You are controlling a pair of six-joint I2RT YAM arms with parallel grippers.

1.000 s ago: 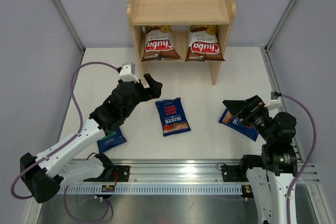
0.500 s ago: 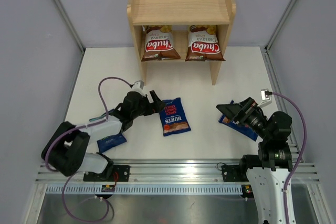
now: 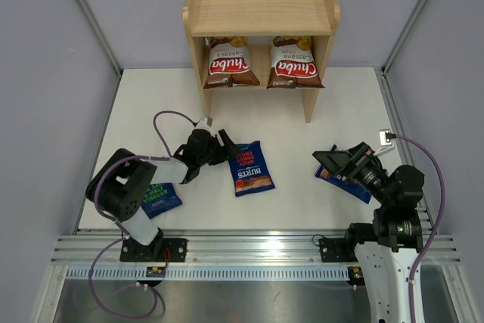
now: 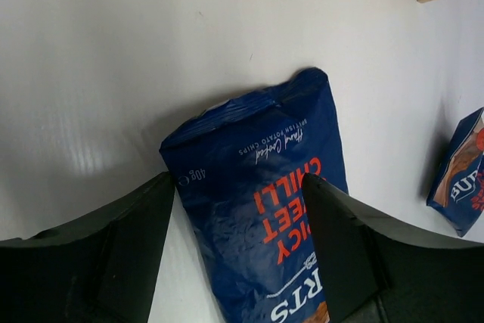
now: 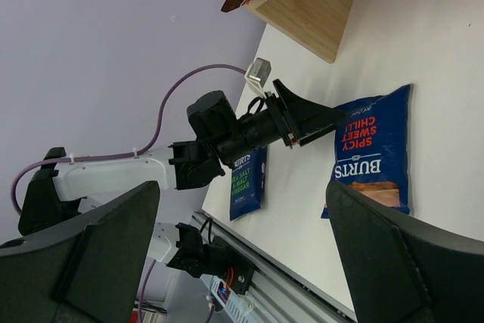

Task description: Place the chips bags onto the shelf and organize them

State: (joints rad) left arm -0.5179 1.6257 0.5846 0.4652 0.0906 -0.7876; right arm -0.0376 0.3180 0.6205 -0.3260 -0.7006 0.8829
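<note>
We find the desk (image 3: 318,111) carrying the shelf (image 3: 261,5) at its far edge, with two brown bags (image 3: 229,66) on the lower tier. The middle blue bag (image 3: 250,169) lies flat mid-desk, long axis roughly near to far. Its far end sits between the spread fingers of the left tool (image 3: 226,145), the nearer arm. The right tool (image 3: 334,163), spread wide, hangs over the right blue bag (image 3: 355,185).

The left claw (image 3: 228,147) and right claw (image 3: 321,166) are matte black, on white-and-black arms (image 3: 170,173) trailing purple cables (image 3: 170,113).
</note>
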